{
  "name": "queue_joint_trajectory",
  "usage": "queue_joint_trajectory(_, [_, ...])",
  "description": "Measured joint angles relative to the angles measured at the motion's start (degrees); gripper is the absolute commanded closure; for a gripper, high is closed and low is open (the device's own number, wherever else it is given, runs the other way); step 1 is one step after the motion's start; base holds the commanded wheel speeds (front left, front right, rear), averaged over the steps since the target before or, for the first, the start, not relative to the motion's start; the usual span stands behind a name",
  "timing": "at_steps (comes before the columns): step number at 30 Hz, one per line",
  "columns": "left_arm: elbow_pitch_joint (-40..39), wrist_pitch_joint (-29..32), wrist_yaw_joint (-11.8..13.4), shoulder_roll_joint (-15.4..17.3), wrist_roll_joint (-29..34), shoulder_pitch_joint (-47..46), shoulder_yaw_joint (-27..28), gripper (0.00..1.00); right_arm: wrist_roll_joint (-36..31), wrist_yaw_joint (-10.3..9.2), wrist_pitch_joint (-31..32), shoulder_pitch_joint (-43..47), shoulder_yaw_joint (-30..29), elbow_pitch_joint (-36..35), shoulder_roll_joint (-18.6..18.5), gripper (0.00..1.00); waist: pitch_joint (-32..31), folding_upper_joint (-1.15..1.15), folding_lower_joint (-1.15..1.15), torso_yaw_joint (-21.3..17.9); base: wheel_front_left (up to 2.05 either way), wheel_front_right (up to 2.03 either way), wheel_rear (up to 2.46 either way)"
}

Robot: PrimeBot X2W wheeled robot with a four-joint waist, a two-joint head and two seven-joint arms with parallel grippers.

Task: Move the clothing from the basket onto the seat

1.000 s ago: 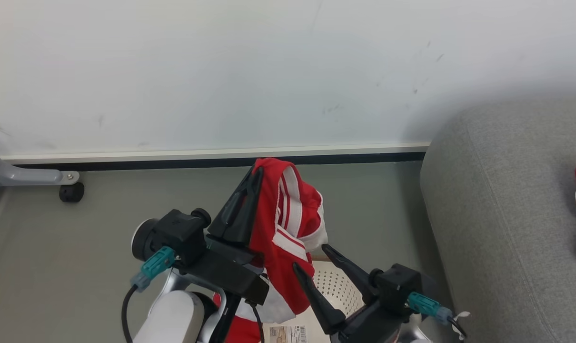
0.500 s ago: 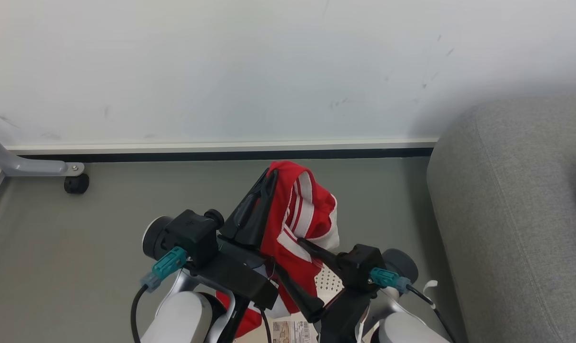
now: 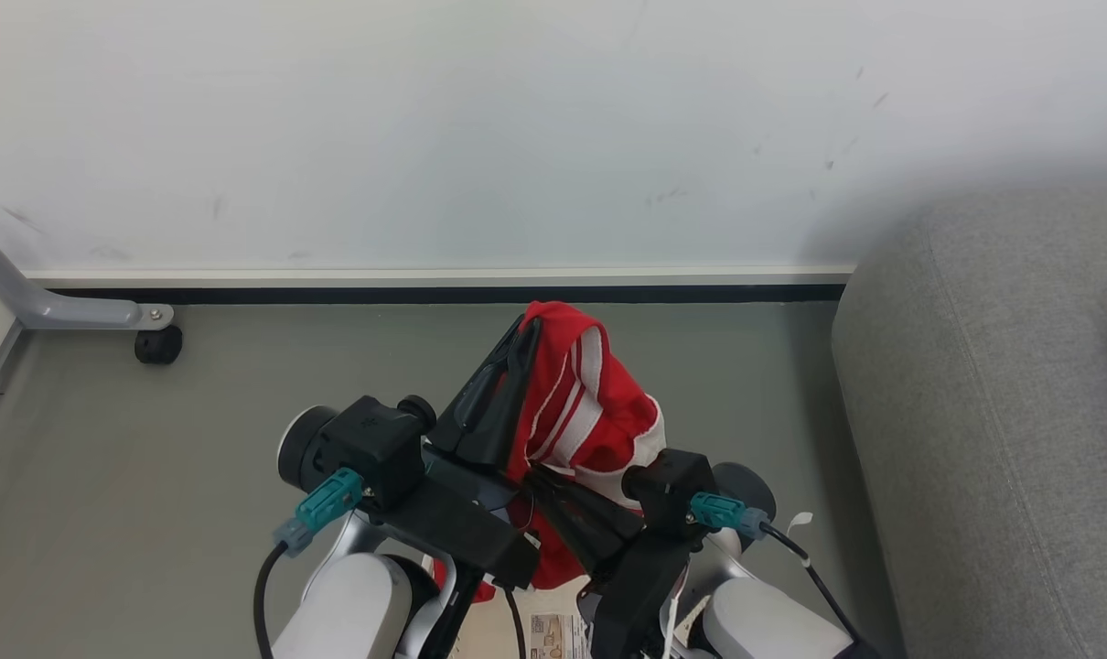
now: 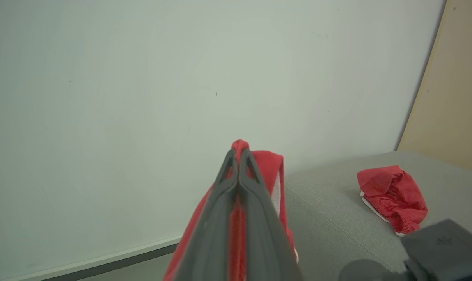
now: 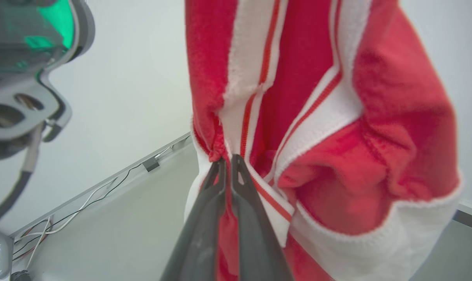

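The red clothing (image 3: pixel 581 412) with white stripes hangs in the air above the grey floor. My left gripper (image 3: pixel 528 331) is shut on its top edge, and the left wrist view shows red fabric pinched between its closed fingers (image 4: pixel 238 156). My right gripper (image 3: pixel 542 480) is shut on the clothing lower down, at a white-striped fold (image 5: pixel 225 160). A cream sliver of the basket (image 3: pixel 553 631) with a paper label shows beneath my arms. The grey seat (image 3: pixel 993 412) stands to the right, apart from the clothing.
Another red garment (image 4: pixel 392 195) lies crumpled on the seat (image 4: pixel 329 218). A white wall with a dark baseboard (image 3: pixel 425 295) runs behind. A grey metal leg with a black caster (image 3: pixel 157 345) sits at the left. Cables (image 5: pixel 84 203) run along the wall.
My right gripper has moved left to the hanging clothing and closed on it. My left gripper keeps its hold. The camera has shifted slightly, so the seat sits further right.
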Motion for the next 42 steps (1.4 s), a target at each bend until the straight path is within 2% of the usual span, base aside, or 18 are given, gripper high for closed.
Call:
queue_joint_trajectory(11, [-0.1, 0.0, 0.0, 0.0, -0.2, 0.0, 0.0, 1.0, 2.8, -0.76, -3.2, -1.5, 1.7, 1.8, 0.0, 1.0, -0.2, 0.0, 0.0, -0.2, 0.0, 0.0, 0.0])
queue_joint_trajectory(12, [-0.1, 0.0, 0.0, 0.0, -0.1, 0.0, 0.0, 0.89, 3.1, -0.77, -3.5, -1.6, 1.7, 1.9, 0.0, 1.0, -0.3, 0.0, 0.0, -0.3, 0.0, 0.0, 0.0])
queue_joint_trajectory(13, [-0.1, 0.0, 0.0, 0.1, -0.1, 0.0, -0.1, 0.64, 3.4, -0.85, -3.8, -1.7, 1.7, 2.0, 0.0, 1.0, -0.3, 0.0, 0.0, -0.4, 0.0, 0.0, 0.0])
queue_joint_trajectory(14, [0.0, 0.0, 0.0, 0.2, -0.1, 0.0, -0.2, 0.42, 3.5, -0.94, -4.3, -1.8, 1.6, 2.1, 0.0, 1.0, -0.4, 0.0, 0.0, -0.4, 0.0, 0.0, 0.0])
queue_joint_trajectory(15, [0.0, 0.0, 0.0, 0.2, -0.1, 0.0, -0.2, 0.0, 3.5, -0.94, -4.6, -1.8, 1.3, 2.2, 0.0, 1.0, -0.4, 0.0, 0.0, -0.5, 0.0, 0.0, 0.0])
queue_joint_trajectory(27, [-0.6, 0.9, -0.1, 1.1, 0.1, 1.5, -1.9, 0.0, 3.8, -1.8, -9.5, -4.9, -4.6, 3.6, -0.7, 1.0, -1.0, 0.0, 0.0, -1.5, 0.0, 0.0, 0.0])
queue_joint_trajectory(35, [-0.9, 2.4, -1.0, 3.0, 1.8, 4.9, -4.9, 0.0, 3.9, -2.71, -10.5, -6.7, -8.6, 4.5, -4.1, 1.0, -0.7, 0.0, 0.0, -2.0, 0.0, 0.0, 0.0])
queue_joint_trajectory(42, [-1.2, 3.0, -1.0, 4.7, 2.7, 6.1, -5.2, 0.0, 3.9, -3.03, -11.0, -6.8, -10.6, 4.6, -6.7, 1.0, -0.1, 0.0, 0.0, -2.7, 0.0, 0.0, 0.0])
